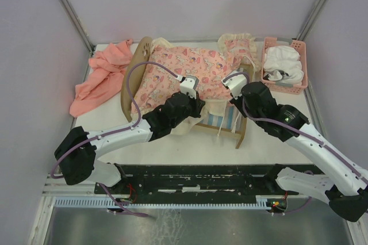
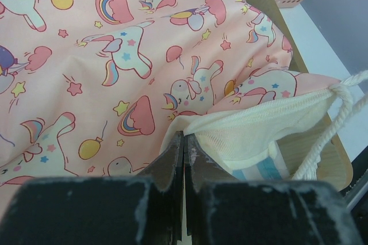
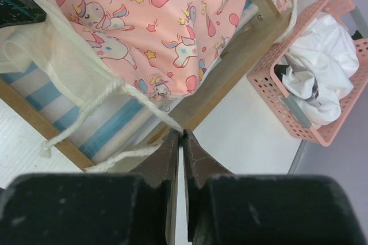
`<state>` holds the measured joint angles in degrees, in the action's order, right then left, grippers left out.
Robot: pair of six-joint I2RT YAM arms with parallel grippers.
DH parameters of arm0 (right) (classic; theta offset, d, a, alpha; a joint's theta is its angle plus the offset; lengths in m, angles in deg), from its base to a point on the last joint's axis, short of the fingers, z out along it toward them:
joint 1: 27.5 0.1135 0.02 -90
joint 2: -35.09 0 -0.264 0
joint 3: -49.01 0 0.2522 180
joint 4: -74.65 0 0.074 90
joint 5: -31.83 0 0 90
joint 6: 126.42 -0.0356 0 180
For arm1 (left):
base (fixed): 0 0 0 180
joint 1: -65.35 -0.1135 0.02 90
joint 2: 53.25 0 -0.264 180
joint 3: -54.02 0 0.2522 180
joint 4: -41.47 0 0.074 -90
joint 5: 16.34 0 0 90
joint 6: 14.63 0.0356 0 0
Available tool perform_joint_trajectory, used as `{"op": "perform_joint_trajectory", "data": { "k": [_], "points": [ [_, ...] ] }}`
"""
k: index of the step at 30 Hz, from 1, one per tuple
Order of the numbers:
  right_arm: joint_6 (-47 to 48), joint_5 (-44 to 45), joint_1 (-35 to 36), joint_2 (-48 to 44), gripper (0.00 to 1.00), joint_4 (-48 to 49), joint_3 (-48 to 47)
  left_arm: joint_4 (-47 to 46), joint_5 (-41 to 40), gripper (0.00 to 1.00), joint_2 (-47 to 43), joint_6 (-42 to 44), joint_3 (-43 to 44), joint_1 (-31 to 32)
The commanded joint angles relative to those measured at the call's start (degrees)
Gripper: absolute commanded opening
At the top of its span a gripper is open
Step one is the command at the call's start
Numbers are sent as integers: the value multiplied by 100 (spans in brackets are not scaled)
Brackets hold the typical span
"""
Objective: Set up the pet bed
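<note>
pet bed [image 1: 141,49] stood mid-desk [image 1: 172,144], rounded headboard to the left, foot end to the right. a pink unicorn-print cover [image 1: 178,67] lay over most of it, leaving the blue-and-white striped base [image 3: 115,124] exposed at the foot end. the cover's cream mesh edging [image 2: 241,130] hung over that end.

left hand [image 2: 183,138] was clenched, tips at the cream edging on the near side; whether any fabric was caught between them could not be told. right hand [image 3: 182,136] was at the foot-end corner, clenched on a cream tie cord [image 3: 149,110] that ran into its tips.

a salmon cloth [image 1: 103,78] lay crumpled left of the headboard. a pink basket [image 3: 282,104] holding white cloth [image 1: 284,61] sat just beside the bed on the right.
</note>
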<state>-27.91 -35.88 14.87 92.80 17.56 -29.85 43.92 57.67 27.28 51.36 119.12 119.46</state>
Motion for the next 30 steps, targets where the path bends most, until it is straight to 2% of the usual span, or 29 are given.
{"op": "perform_joint_trajectory", "data": {
  "k": [1,5,13,19,22,25,28,30],
  "points": [
    [234,729,69,-47,12,163,-24,-82,-247,3,48,-113,-57,-60],
    [338,928,112,-43,12,204,-119,-82,-247,3,59,-121,-63,-61],
    [192,770,164,135,13,218,170,-73,-301,3,28,-86,-62,-65],
    [-992,603,172,280,16,209,522,-69,-275,3,24,-86,-73,-59],
    [-1885,847,167,563,23,-181,386,-92,-204,3,33,-102,-84,-58],
    [-2551,1527,166,938,38,-797,-2,-198,-34,3,10,-141,-116,-65],
    [-2743,1938,112,982,54,-947,-238,-262,73,3,15,-173,-139,-60],
    [-2833,1822,-183,911,57,-865,-292,-287,106,3,15,-170,-156,-60]
  ]
}}
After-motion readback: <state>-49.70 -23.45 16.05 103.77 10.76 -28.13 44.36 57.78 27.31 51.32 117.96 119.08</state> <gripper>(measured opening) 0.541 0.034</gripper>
